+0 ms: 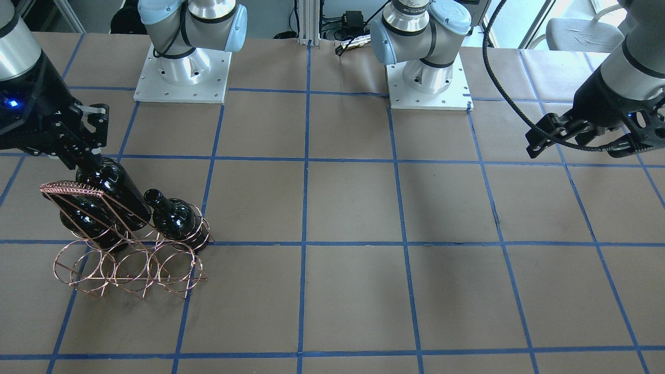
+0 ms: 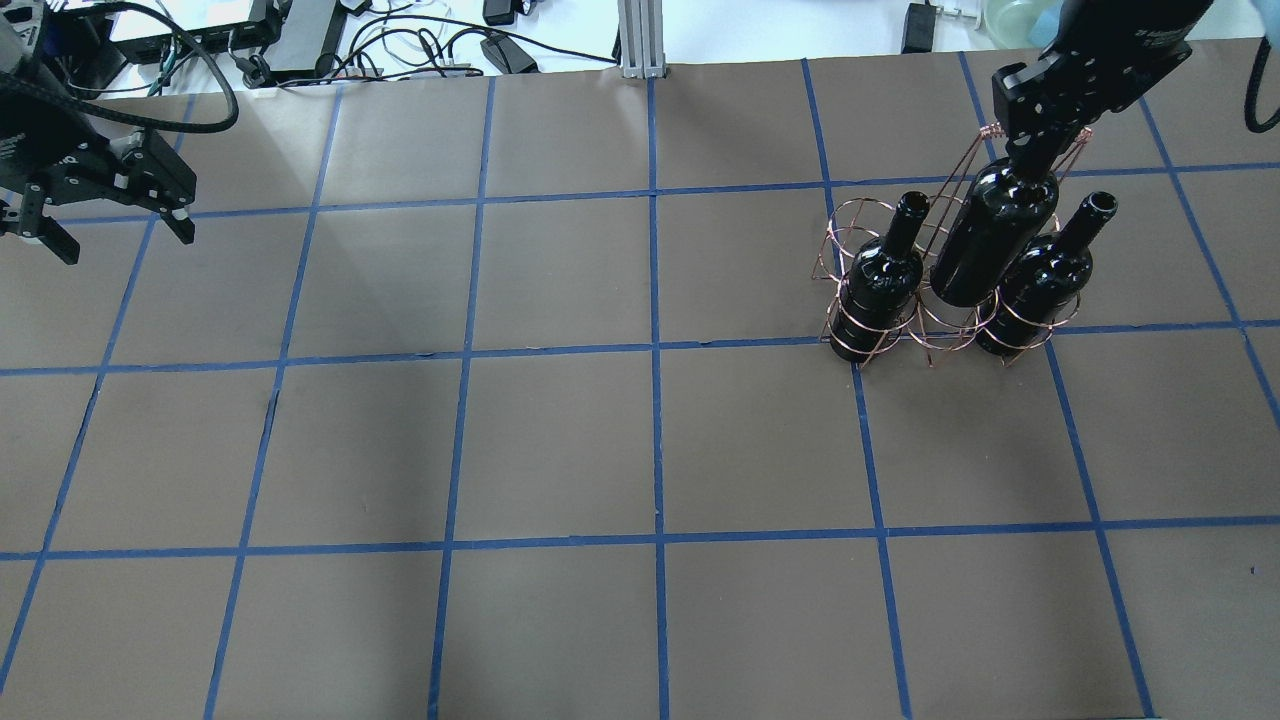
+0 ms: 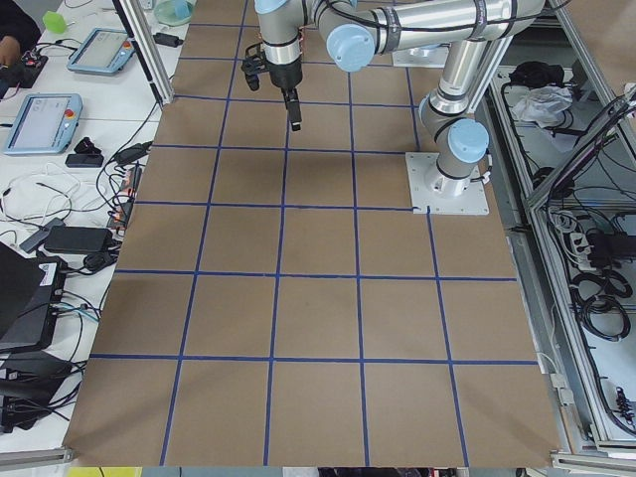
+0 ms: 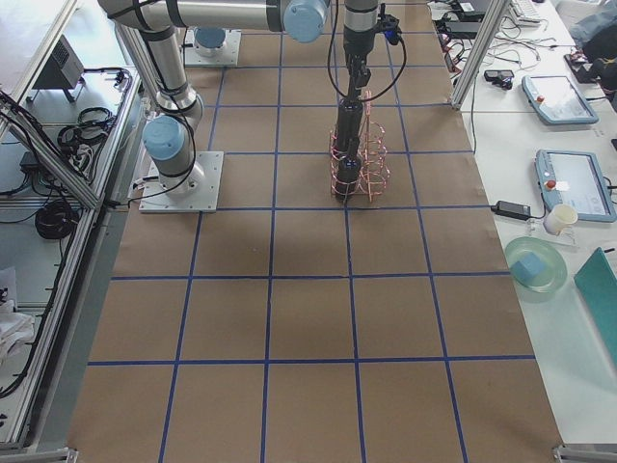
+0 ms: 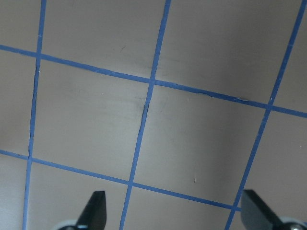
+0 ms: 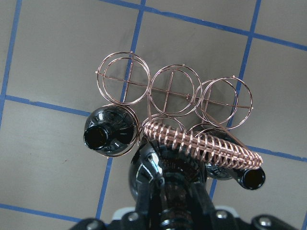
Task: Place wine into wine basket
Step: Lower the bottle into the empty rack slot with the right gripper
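Overhead view, left to right. The left gripper [image 2: 120, 235] is at the far-left edge of the table [image 2: 560, 450], hanging over the brown paper with its jaws spread wide and nothing between them. The left wrist view agrees: the fingertips [image 5: 96, 208] are apart, with only paper and blue tape [image 5: 144, 120] below. It is well apart from the bottles.

The wine basket [image 2: 848, 232] is on the right half of the table, standing on the paper, with copper wire rings in two rows. Two bottles are in the row nearer the robot.

The left bottle [image 2: 885, 280] stands in the left ring of that row, mouth open and up.

The wine [image 2: 990, 245] is in the middle, between the other two and touching or just beside both. It is tilted, with its lower end still above the middle ring. It sits higher than its neighbours.

The right bottle [image 2: 1045, 275] stands in the right ring, mouth up.

The right gripper [image 2: 1040, 150] comes in from the far right, above the rack, with its fingers clamped on the wine's neck. In the right wrist view the wrapped handle [image 6: 201, 141] runs just beside that neck, crossing the wine's shoulder, with the other two bottle mouths on either side.

In the front-facing view the wine [image 1: 111, 187] leans behind the handle [image 1: 70, 189], with the right gripper [image 1: 83, 156] on top.
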`<state>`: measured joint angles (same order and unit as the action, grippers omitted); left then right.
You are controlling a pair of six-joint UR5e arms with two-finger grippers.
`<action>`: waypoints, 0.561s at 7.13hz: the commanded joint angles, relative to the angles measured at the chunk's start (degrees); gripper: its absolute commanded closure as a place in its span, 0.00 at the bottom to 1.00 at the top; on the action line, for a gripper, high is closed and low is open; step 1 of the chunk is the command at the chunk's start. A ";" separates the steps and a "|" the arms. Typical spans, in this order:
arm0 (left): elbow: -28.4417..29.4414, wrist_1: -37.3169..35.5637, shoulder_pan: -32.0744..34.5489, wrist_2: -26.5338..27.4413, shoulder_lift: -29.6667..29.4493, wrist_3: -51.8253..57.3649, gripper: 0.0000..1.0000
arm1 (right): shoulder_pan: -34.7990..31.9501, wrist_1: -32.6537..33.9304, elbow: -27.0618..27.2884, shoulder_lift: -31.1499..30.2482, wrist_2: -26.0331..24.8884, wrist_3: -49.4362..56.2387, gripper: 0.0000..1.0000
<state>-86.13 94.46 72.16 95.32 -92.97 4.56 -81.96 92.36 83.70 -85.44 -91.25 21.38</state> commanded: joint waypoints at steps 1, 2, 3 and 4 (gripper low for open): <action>0.00 0.02 -0.09 -0.31 -0.01 -0.08 0.00 | 0.39 0.81 0.68 0.18 0.11 0.42 1.00; 0.00 0.02 -0.09 -0.31 -0.01 -0.08 0.00 | 0.57 0.81 0.85 0.19 0.11 0.42 1.00; 0.00 -0.06 -0.09 -0.14 -0.10 0.01 0.00 | 0.66 0.98 1.38 0.19 0.37 0.50 1.00; -0.09 -0.06 -0.09 -0.31 -0.10 -0.08 0.00 | 0.66 1.42 1.73 0.19 0.37 0.42 1.00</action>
<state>-86.15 94.43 72.08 95.09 -93.04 4.52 -81.36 93.39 84.97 -85.26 -90.97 21.83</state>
